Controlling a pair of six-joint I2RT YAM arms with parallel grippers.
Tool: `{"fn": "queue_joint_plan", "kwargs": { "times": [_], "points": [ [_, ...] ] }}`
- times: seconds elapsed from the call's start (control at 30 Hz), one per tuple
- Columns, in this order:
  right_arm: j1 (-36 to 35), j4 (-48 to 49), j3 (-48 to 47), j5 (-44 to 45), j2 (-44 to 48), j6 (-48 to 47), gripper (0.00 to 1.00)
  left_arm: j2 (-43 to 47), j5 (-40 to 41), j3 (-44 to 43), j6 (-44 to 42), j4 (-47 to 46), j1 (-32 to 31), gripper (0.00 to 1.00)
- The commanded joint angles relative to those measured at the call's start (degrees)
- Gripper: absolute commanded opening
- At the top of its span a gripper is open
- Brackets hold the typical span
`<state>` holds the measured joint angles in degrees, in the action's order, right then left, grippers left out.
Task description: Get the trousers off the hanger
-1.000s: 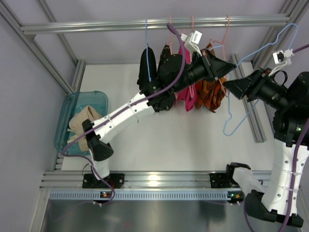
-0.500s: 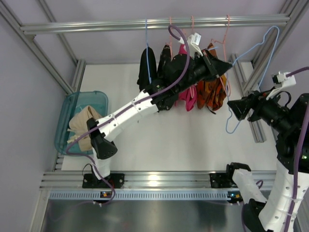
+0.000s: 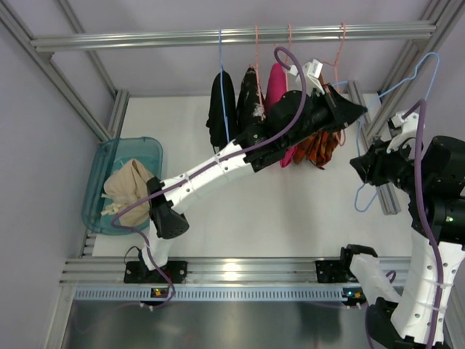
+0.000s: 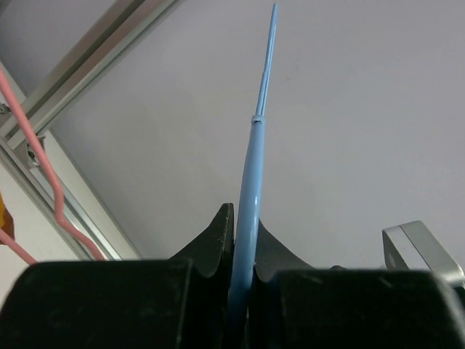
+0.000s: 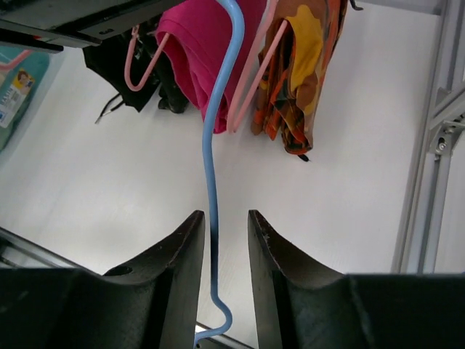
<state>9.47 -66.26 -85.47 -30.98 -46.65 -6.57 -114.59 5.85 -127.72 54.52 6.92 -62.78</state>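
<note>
The beige trousers (image 3: 127, 187) lie bunched in the teal bin (image 3: 98, 163) at the left, off the hanger. The bare light-blue wire hanger (image 3: 399, 77) hangs in the air at the right, off the rail. My left gripper (image 3: 358, 109) is shut on its wire, which runs up between the jaws in the left wrist view (image 4: 251, 182). My right gripper (image 3: 357, 166) sits just below, open. The hanger's wire (image 5: 211, 167) passes between the right gripper's (image 5: 225, 218) fingers, close to the left finger.
The rail (image 3: 232, 35) carries a black garment on a blue hanger (image 3: 220, 102), a dark garment, a pink garment (image 3: 276, 83) and an orange patterned one (image 3: 320, 145) on pink hangers. Aluminium frame posts (image 3: 385, 189) stand at the right, close to my right arm.
My left gripper has moved right and a little down with the hanger. The hanger has swung, its hook now further right. My right gripper dropped lower and now straddles the wire.
</note>
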Motion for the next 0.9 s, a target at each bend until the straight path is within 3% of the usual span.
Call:
{"fn": "queue_joint_plan", "kwargs": {
  "times": [0.0, 0.13, 0.2, 0.3, 0.4, 0.43, 0.53, 0.67, 0.87],
  "points": [
    [-0.9, -0.6, 1.1, 3.3, 1.3, -5.0, 0.31, -0.3, 1.8, -4.1, 0.8, -3.4, -0.8, 0.00],
    [-0.9, -1.3, 1.7, 4.7, 2.0, -6.8, 0.20, -1.1, 3.3, -4.5, 1.0, -2.2, -1.0, 0.00],
    [-0.9, -2.2, 1.1, 4.0, 1.9, -6.9, 0.01, -1.0, 4.3, -4.5, 0.8, -1.5, -1.0, 0.00],
    [-0.9, -3.7, -1.1, 0.4, 1.3, -7.1, 0.00, -1.1, 4.4, -4.3, 0.1, -1.4, -0.9, 0.00],
    [-0.9, -5.7, -5.0, -1.4, -1.2, -6.0, 0.00, 0.0, 3.5, -3.1, -2.2, -1.6, -0.8, 0.43],
    [-0.9, -6.8, -6.4, -2.0, -2.2, -5.7, 0.00, 1.1, 2.8, -2.2, -2.7, -2.0, -0.8, 0.64],
    [-0.9, -8.4, -10.4, -5.0, -5.0, -3.7, 0.00, 4.2, 1.5, 0.8, -6.0, -2.7, -0.1, 0.74],
    [0.3, -8.7, -13.4, -7.3, -6.4, -1.3, 0.00, 9.2, -2.1, 6.2, -9.1, -5.0, 1.5, 0.99],
    [7.0, -12.2, -13.9, -22.0, -10.1, 0.8, 0.00, 20.2, -5.6, 17.3, -17.6, -9.2, 4.2, 0.99]
  ]
}}
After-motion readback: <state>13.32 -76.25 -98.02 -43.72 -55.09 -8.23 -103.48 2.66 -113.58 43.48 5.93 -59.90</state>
